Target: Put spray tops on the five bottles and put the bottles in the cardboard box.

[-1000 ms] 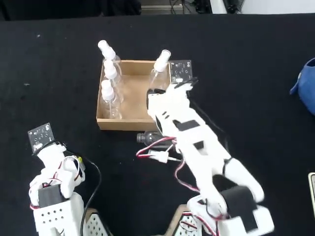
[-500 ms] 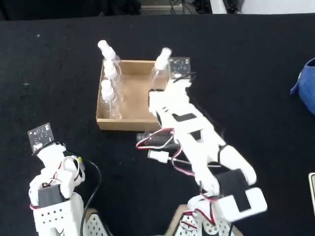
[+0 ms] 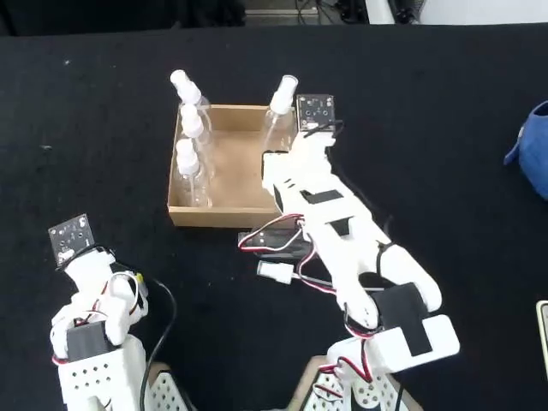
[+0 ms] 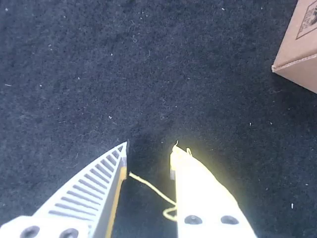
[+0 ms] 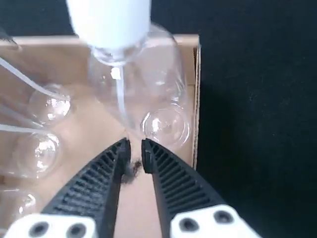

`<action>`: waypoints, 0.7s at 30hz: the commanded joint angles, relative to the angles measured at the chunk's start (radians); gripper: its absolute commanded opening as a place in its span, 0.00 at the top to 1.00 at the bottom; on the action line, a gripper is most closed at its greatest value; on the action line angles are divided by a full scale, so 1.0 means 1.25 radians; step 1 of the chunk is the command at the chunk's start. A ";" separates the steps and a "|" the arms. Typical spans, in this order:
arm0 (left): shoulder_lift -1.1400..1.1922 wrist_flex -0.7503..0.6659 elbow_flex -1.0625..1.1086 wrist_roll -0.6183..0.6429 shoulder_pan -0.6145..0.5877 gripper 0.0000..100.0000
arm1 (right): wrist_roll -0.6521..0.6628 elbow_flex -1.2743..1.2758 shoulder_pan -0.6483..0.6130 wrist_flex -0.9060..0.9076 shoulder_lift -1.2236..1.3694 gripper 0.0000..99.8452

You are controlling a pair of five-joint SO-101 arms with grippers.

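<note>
Right claw (image 5: 134, 145) was nearly together, empty; bottle (image 5: 133, 84) stood just ahead of its tips, inside cardboard box (image 5: 195, 99). Left claw (image 4: 148, 148) was spread apart above the table (image 4: 99, 74)

The left arm (image 3: 92, 321) sat folded in the lower left of the high view. The left end effector (image 4: 148, 146) pointed down at the surface with its fingers set apart. The right arm (image 3: 342, 248) stretched from the bottom centre toward the upper middle of the frame. The right end effector (image 5: 132, 143) had its fingers drawn nearly together, a thin slit between the tips, gripping nothing.
</note>
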 commanded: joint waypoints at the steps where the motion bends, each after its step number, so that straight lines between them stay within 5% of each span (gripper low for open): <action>1: -0.014 0.014 0.018 -0.007 0.006 0.97 | 0.001 -0.047 0.015 -0.001 0.001 0.99; 21: -0.014 0.014 0.018 -0.007 0.006 0.97 | 0.001 -0.028 0.012 -0.095 0.021 0.99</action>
